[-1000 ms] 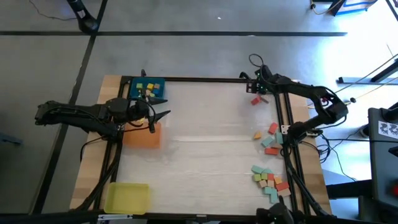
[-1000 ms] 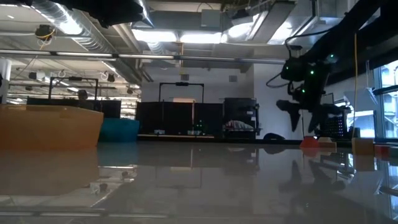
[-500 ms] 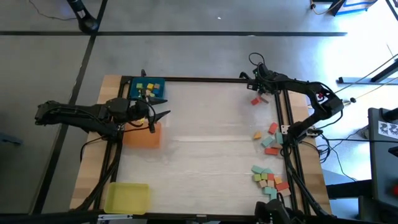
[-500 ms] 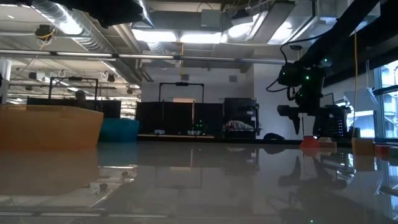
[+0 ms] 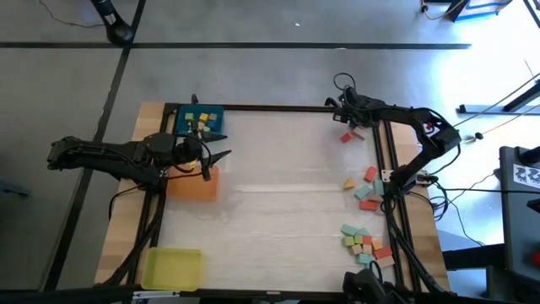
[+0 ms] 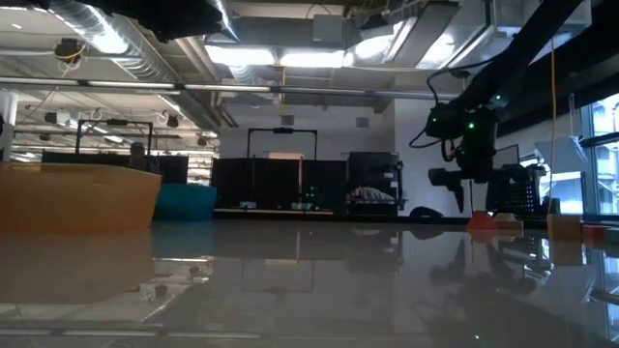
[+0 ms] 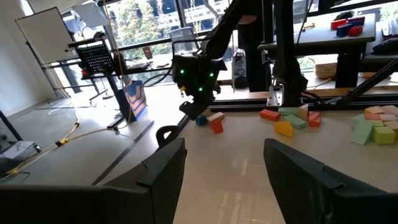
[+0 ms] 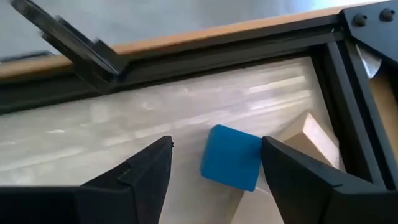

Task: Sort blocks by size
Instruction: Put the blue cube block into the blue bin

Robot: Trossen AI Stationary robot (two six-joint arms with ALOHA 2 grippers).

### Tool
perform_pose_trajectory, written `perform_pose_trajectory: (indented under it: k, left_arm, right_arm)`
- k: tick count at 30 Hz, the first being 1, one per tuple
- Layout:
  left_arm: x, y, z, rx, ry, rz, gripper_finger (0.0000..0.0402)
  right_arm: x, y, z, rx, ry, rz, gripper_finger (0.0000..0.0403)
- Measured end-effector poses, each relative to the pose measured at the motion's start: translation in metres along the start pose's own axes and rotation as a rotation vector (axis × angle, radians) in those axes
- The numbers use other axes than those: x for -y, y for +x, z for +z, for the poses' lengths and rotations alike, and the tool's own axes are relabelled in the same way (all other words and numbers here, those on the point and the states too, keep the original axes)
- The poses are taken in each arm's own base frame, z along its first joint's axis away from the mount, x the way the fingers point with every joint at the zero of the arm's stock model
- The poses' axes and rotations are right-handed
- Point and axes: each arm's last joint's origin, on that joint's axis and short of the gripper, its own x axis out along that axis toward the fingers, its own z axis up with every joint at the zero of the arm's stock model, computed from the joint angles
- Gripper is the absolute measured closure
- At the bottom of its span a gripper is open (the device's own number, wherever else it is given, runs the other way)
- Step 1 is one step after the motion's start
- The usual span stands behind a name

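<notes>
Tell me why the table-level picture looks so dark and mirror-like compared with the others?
Low view: bright ceiling lights behind leave the right gripper a silhouette, and the glossy table mirrors the room. High view: glare whitens the table's middle. Right wrist view: the blue block is sharp between open jaws.

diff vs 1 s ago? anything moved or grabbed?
Only the right arm moved: the right gripper slid a little toward the table's far edge and left along it, near the red block; its wrist view shows open fingers over a blue block. Nothing grabbed or released. The left gripper stays open between the blue tray and the orange tray; the blocks have not shifted.
</notes>
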Motion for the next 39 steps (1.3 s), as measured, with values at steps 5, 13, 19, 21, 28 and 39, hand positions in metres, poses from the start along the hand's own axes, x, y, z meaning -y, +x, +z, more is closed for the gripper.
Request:
perform_pose_trajectory:
  k: [5,13,19,21,28,39]
  left_arm:
    - [0.000,0.000,0.000,0.002,0.000,0.000,0.0196]
    - [0.000,0.000,0.000,0.001,0.020,0.000,0.0196]
    - [0.000,0.000,0.000,0.003,0.019,0.000,0.0196]
    - [0.000,0.000,0.000,0.004,0.018,0.001,0.0196]
    - [0.000,0.000,0.000,0.004,0.015,0.001,0.0196]
    - [0.000,0.000,0.000,-0.005,0.018,-0.001,0.0196]
  right_arm:
    - [-0.008,0.005,0.000,-0.015,-0.030,-0.056,0.0159]
    - [-0.009,0.007,0.000,-0.038,-0.046,-0.023,0.0159]
    - [-0.017,0.004,-0.005,-0.039,-0.132,0.011,0.0159]
    - [-0.020,0.003,-0.008,-0.042,-0.173,0.023,0.0159]
    - [-0.027,0.001,-0.016,-0.087,-0.255,0.090,0.0159]
    - [-0.032,0.013,-0.010,-0.016,-0.144,0.094,0.0159]
